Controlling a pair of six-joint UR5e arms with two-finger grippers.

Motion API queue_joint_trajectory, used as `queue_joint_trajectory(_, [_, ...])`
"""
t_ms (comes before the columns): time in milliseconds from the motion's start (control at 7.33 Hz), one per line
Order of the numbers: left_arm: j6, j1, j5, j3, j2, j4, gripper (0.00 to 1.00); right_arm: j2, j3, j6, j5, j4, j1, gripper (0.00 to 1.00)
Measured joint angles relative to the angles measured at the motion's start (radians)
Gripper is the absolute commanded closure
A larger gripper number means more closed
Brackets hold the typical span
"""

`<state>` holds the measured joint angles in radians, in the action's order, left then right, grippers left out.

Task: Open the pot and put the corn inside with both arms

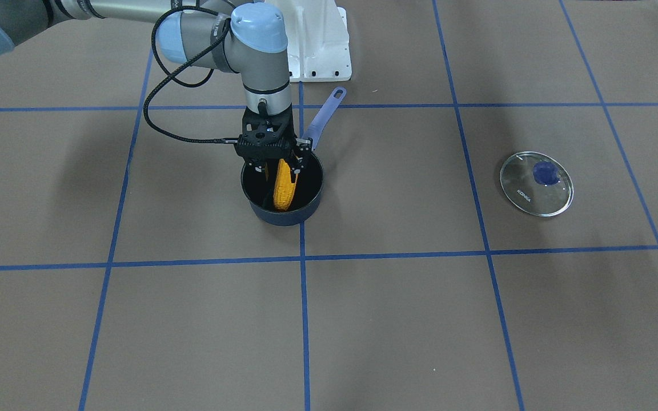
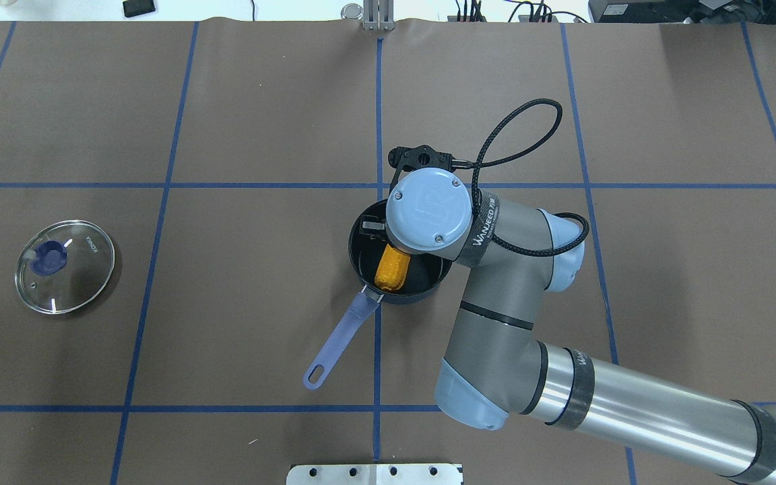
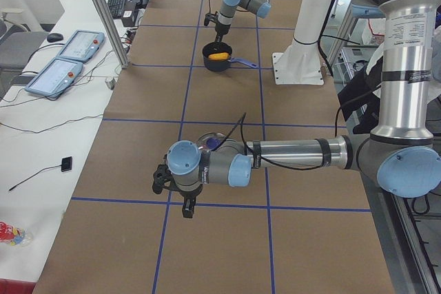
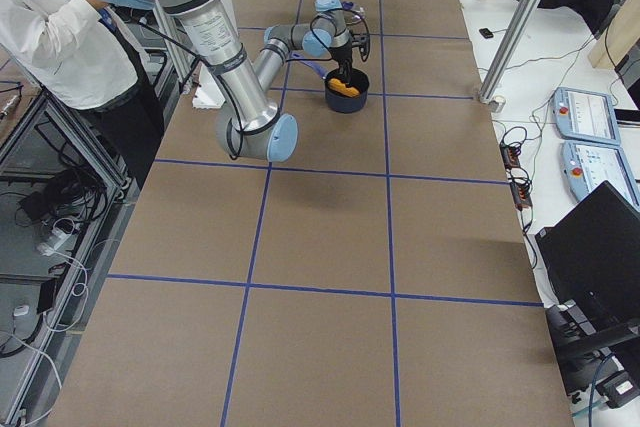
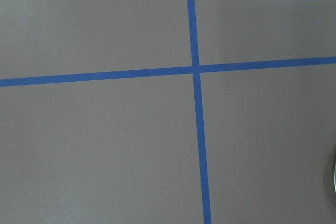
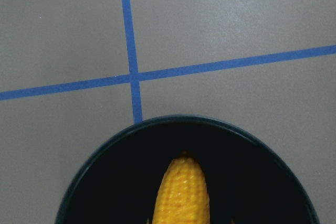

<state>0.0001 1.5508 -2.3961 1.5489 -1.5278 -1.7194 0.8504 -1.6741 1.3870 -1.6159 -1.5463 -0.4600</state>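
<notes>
Midway along the surface (image 1: 397, 319), astride a blue tape line (image 1: 304, 319), the pot (image 1: 290, 217), uncovered, handle toward the white base (image 1: 323, 51). Within its rim the corn (image 1: 283, 186), one end between the fingers of the right claw (image 1: 279, 167). About half open, that claw, with a gap showing either side of the corn. Well off to the robot's left, flat on the surface, the glass lid (image 1: 536, 182). Near the lid, above the surface, the left claw (image 3: 187, 210); cannot tell whether wide or narrow.
</notes>
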Motion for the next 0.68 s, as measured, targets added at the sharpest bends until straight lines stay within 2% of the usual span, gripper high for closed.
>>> queue_joint_trajectory(136, [0.0,0.0,0.0,0.0,0.003,0.0,0.02,0.005,-0.002,-0.013,-0.019,0.013,-0.019,0.0])
queue_joint_trajectory(409, [0.003,0.0,0.0,-0.001,0.019,-0.004,0.02,0.052,-0.029,-0.084,-0.114,0.021,-0.113,0.0])
queue_joint_trajectory(682, [0.008,0.001,0.005,0.0,0.044,-0.01,0.02,0.166,-0.045,-0.314,-0.268,0.022,-0.284,0.0])
